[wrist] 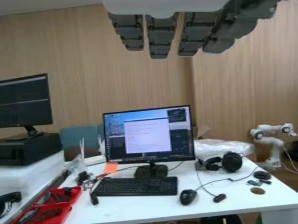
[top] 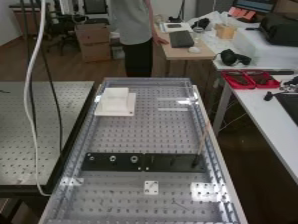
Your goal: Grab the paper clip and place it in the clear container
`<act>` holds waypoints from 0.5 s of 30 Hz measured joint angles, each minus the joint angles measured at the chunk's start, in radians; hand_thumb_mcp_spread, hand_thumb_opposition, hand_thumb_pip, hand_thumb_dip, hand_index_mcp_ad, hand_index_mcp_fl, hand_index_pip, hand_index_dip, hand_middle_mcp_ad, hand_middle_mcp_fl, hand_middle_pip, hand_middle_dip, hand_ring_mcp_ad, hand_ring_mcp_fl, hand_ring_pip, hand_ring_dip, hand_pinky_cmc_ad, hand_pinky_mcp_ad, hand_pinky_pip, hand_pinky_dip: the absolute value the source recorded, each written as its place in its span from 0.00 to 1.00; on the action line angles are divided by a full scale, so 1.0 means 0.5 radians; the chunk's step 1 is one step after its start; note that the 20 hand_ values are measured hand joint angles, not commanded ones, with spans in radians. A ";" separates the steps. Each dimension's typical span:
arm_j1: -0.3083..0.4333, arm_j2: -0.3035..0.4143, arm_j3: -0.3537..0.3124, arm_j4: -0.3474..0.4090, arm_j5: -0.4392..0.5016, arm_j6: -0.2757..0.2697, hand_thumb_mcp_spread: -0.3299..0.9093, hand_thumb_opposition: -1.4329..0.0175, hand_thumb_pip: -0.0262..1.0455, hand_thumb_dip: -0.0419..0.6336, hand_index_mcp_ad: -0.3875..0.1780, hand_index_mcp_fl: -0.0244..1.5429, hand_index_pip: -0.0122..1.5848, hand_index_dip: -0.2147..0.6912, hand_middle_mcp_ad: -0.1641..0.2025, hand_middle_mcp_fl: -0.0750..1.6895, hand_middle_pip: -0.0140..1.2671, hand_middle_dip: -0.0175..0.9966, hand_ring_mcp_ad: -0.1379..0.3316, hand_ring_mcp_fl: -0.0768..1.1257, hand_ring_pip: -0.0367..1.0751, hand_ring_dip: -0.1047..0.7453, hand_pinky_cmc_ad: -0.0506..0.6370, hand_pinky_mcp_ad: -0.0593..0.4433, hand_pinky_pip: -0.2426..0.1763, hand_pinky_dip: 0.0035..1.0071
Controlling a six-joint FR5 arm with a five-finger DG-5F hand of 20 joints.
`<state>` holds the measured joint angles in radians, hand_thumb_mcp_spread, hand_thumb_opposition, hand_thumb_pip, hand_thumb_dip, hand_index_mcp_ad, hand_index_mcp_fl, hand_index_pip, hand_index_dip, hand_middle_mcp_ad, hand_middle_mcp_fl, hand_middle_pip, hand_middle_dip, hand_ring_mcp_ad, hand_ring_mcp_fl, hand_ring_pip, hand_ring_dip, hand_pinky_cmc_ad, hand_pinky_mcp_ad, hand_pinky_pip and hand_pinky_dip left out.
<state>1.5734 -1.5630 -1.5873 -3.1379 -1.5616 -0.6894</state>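
In the wrist view the hand [wrist: 161,35] is open, its dark grey fingers hanging relaxed with nothing between them. A thin, small line [top: 179,204] lies on the perforated bench near its near end in the high view; whether it is the paper clip I cannot tell. To its right, a bright glossy patch [top: 205,192] sits on the bench surface, and it is unclear whether this is the clear container or glare.
White stacked block [top: 115,102] at the bench's far left. Black plates [top: 113,161] with nuts cross the middle, a thin upright rod [top: 201,142] at their right end. A small white square [top: 151,187] lies nearer. Red trays [top: 251,80] stand on the right table.
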 joint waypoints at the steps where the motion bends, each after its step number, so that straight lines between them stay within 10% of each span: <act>1: 0.000 0.001 -0.004 0.002 0.001 0.000 0.27 0.99 0.04 0.06 0.66 0.01 0.02 0.25 0.56 0.05 0.02 0.04 0.45 0.06 0.04 0.14 0.17 0.22 0.55 0.00; 6: 0.001 0.006 -0.016 0.010 0.002 0.002 0.32 0.93 0.13 0.06 0.69 0.01 0.02 0.25 0.47 0.05 0.03 0.04 0.43 0.06 0.04 0.15 0.14 0.22 0.55 0.05; 8: 0.001 0.007 -0.021 0.015 0.002 0.003 0.42 0.81 0.26 0.10 0.68 0.01 0.02 0.26 0.46 0.04 0.05 0.06 0.43 0.06 0.05 0.16 0.19 0.28 0.55 0.16; 15: -0.002 0.008 -0.024 0.020 -0.005 0.010 0.48 0.59 0.26 0.10 0.67 0.01 0.04 0.31 0.45 0.04 0.08 0.14 0.54 0.06 0.10 0.21 0.49 0.60 0.43 0.38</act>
<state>1.5725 -1.5589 -1.5994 -3.1281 -1.5642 -0.6845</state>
